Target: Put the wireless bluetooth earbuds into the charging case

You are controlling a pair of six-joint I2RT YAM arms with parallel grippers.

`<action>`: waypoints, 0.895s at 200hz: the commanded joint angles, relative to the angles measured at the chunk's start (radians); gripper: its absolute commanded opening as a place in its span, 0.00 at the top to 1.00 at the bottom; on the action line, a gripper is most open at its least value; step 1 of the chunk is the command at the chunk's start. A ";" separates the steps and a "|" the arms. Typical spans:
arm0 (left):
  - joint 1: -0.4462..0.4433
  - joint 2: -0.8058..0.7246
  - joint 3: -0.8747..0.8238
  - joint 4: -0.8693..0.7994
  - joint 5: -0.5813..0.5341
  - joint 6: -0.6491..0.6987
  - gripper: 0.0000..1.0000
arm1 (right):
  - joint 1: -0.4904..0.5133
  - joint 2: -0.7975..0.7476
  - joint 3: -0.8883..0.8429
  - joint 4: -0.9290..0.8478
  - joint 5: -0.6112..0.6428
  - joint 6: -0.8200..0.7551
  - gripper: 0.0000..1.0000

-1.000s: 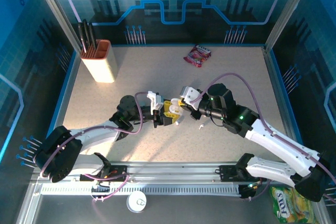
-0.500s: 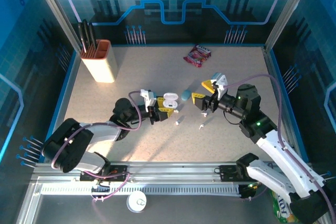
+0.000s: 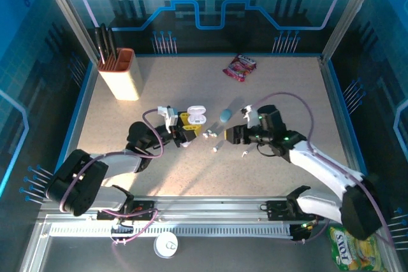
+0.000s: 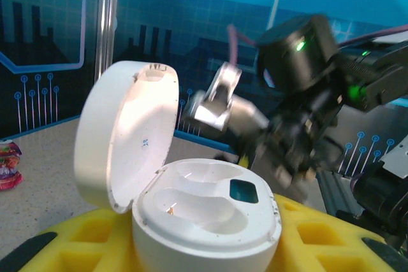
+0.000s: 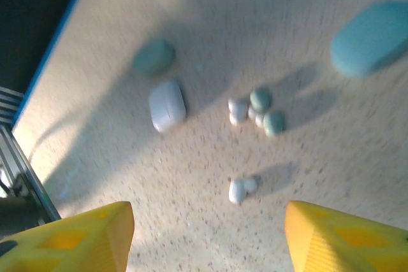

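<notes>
My left gripper (image 3: pixel 186 127) is shut on the white charging case (image 3: pixel 195 116), gripping its base between yellow fingers (image 4: pixel 331 240). The case's lid (image 4: pixel 124 135) stands open and both wells in the base (image 4: pixel 204 211) are empty. My right gripper (image 3: pixel 233 134) hovers open just right of it, with nothing between its yellow fingertips (image 5: pixel 86 234). Under the right gripper a white earbud (image 5: pixel 239 189) lies on the table. A cluster of white and light-blue earbuds (image 5: pixel 255 109) lies a little beyond (image 3: pixel 207 135). Another earbud (image 3: pixel 244 153) lies under the right arm.
A light-blue closed case (image 3: pixel 225 115) sits close behind the earbuds (image 5: pixel 373 36). Two blurred rounded pieces, one white (image 5: pixel 167 104) and one light blue (image 5: pixel 153 57), lie farther out. A knife block (image 3: pixel 121 74) stands back left, a snack packet (image 3: pixel 240 66) at the back.
My right gripper left the case, opened, swung out right and came back low over the earbuds. My left gripper drew the open case a little to the left.
</notes>
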 commanded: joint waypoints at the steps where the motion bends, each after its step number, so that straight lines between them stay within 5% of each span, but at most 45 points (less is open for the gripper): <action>1: 0.005 -0.035 -0.014 0.047 -0.007 -0.020 0.59 | 0.074 0.127 0.037 0.007 0.027 0.017 0.36; 83: 0.006 -0.104 -0.039 -0.018 -0.006 0.001 0.59 | 0.187 0.516 0.228 0.046 0.020 -0.050 0.36; 179: 0.006 -0.101 -0.036 -0.020 0.002 0.001 0.59 | 0.150 0.581 0.247 0.018 0.015 -0.090 0.35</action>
